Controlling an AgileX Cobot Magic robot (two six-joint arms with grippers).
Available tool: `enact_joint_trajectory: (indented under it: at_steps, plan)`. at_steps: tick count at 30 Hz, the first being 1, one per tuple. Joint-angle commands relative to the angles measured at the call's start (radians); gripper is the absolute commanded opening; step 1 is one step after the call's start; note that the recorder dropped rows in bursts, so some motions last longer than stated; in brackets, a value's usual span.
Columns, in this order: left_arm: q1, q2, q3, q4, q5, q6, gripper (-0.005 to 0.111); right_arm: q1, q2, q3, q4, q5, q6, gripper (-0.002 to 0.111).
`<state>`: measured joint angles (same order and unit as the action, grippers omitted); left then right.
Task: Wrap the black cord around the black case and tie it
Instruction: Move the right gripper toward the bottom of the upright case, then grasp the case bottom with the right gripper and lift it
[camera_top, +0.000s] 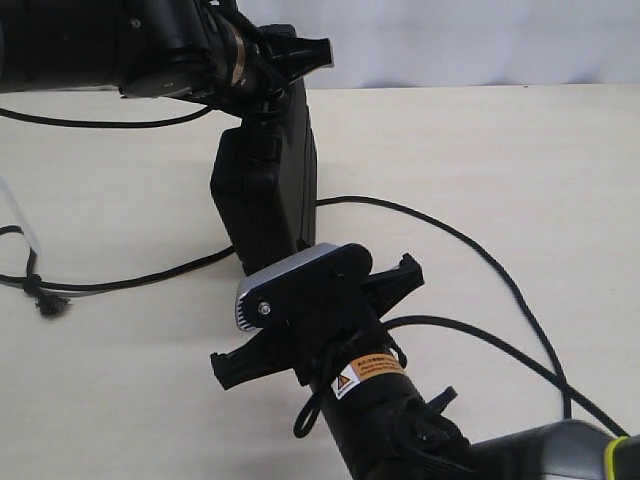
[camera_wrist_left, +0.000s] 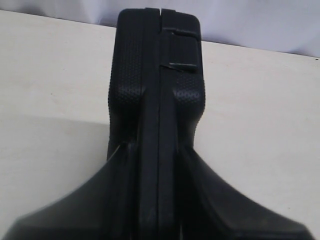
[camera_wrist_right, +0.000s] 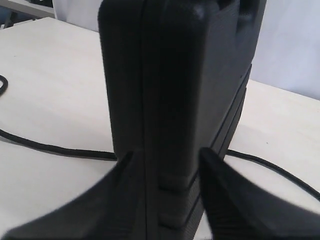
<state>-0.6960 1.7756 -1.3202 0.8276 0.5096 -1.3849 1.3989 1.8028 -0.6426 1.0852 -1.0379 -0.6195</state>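
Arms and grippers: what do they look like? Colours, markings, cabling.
Both arms are mostly black. Left arm has a brass-coloured ring at the wrist. Right arm carries a rounded silver camera housing, an orange-and-white warning label, thin black cables and a yellow-green band. Left gripper and right gripper have broad matte black fingers.

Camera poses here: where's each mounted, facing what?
Exterior: off the arms, looking down at the table; left arm top left, right arm bottom right, black case between.
Left wrist: on left arm, looks along left claw at the case's seamed edge; both fingers show.
Right wrist: on right arm, looks along right claw at the case; both fingers show.
Shared: all see the case; exterior and right wrist show the black cord.
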Motion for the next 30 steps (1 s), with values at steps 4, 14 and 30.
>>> enact_joint_trajectory:
  at_steps: [4, 14, 30]
  plan:
    - [0.003, -0.008, -0.020, 0.016, -0.052, -0.011, 0.000, 0.004, 0.000, -0.009, -0.001, -0.029, 0.011, 0.110]
    - [0.003, -0.010, -0.020, 0.023, -0.067, -0.011, 0.000, -0.017, 0.030, -0.054, -0.031, -0.105, 0.100, 0.110]
    - [0.003, -0.010, -0.020, 0.016, -0.101, -0.011, 0.000, -0.078, 0.212, -0.199, -0.023, -0.183, 0.053, 0.110]
